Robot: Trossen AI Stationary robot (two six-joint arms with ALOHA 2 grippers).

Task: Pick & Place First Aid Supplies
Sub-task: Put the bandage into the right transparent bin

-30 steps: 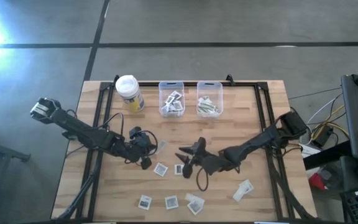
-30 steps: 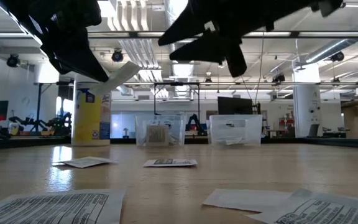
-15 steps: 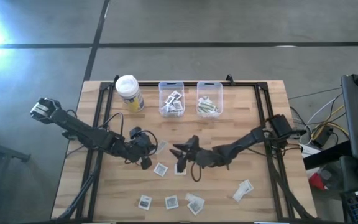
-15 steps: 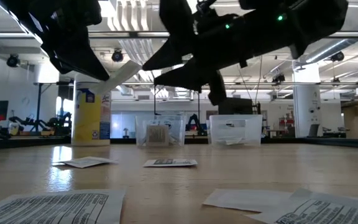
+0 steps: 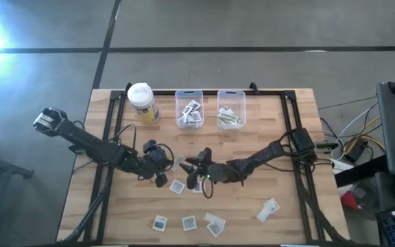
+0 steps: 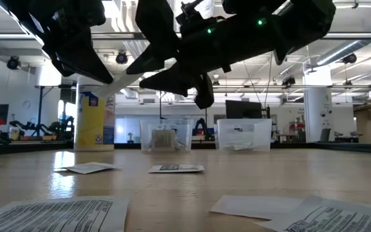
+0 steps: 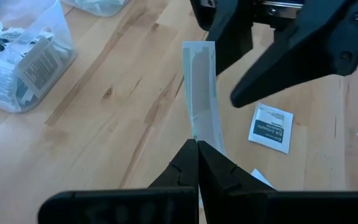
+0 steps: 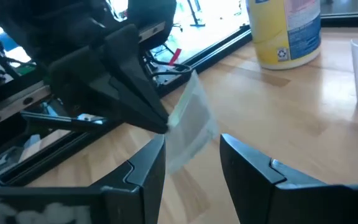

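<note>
High view, working left to right. At left centre we see the left gripper (image 5: 164, 165), dark and wedge-tipped, its jaws pinched together on one end of a narrow strip (image 7: 202, 87). The strip is thin, flat and pale greenish with a translucent film edge, and it sticks out stiffly from the closed fingertips, off the table. In the low view it shows as a slanted pale sliver at upper left (image 6: 129, 76).

Just right of it, mid-frame, is the right gripper (image 5: 196, 173), its jaws standing apart, one matte black finger (image 8: 143, 176) on each side of the strip's free end. We cannot tell whether they touch it.

On the bare wood-plank table (image 5: 280, 144), small square white packets with dark printed patches (image 5: 177, 186) lie flat below both grippers, more of them along the lower edge.

Upper part of the frame: a yellow cylindrical container with a white lid (image 5: 141, 101), then two clear rectangular plastic bins (image 5: 189, 110), the left holding square packets, the right holding strips.
</note>
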